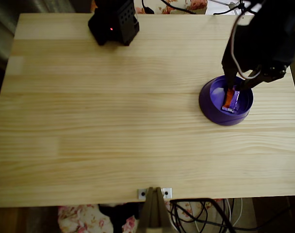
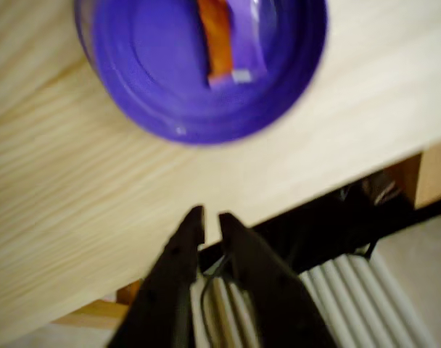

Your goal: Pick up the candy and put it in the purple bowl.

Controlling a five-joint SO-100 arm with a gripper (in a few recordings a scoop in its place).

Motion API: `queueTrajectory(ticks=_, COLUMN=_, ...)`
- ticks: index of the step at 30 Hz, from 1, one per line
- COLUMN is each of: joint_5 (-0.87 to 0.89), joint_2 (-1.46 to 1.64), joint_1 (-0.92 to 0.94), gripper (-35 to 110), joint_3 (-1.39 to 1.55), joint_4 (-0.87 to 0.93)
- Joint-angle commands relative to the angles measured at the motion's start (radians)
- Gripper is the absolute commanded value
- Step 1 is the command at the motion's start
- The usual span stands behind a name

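No readable text, labels or numbers; candy point(image 1: 231, 99) wrapper markings too blurred.

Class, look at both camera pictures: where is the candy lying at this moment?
The candy lies inside the purple bowl, which sits near the table's right edge in the overhead view; in the wrist view it shows at the top, above the gripper.

Purple bowl point(image 2: 199, 69) and candy point(image 2: 228, 40) cut off by wrist view's top edge, blurred; overhead, far rim hidden behind arm point(image 1: 264, 39).
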Motion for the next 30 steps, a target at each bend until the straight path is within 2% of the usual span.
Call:
queueTrajectory(ticks=1, joint_5=0.014, joint_2=0.253, joint_1=0.049, gripper=0, joint_3=0.040, joint_4=0.011)
queueTrajectory(ticks=5, joint_5=0.011, joint_2=0.486, joint_1=0.147, gripper=0, joint_3=0.276, joint_4=-0.098)
queueTrajectory(ticks=10, joint_5=0.086, joint_2=1.075, joint_1=0.272, gripper=0, joint_3=0.954, joint_4=-0.517)
queueTrajectory(ticks=11, joint_5=0.109, joint_2=1.155, joint_1=0.301, gripper=0, joint_3=1.035, joint_4=-0.552)
queueTrajectory(ticks=16, joint_5=0.138, joint_2=1.250, joint_1=0.445, gripper=0, joint_3=1.103, joint_4=-0.420)
queueTrajectory(ticks=22, joint_5=0.219, joint_2=1.631, joint_1=0.669, gripper=0, joint_3=1.522, joint_4=-0.555)
queueTrajectory(ticks=30, joint_5=0.219, joint_2=1.878, joint_1=0.900, gripper=0, joint_3=1.773, joint_4=-0.606)
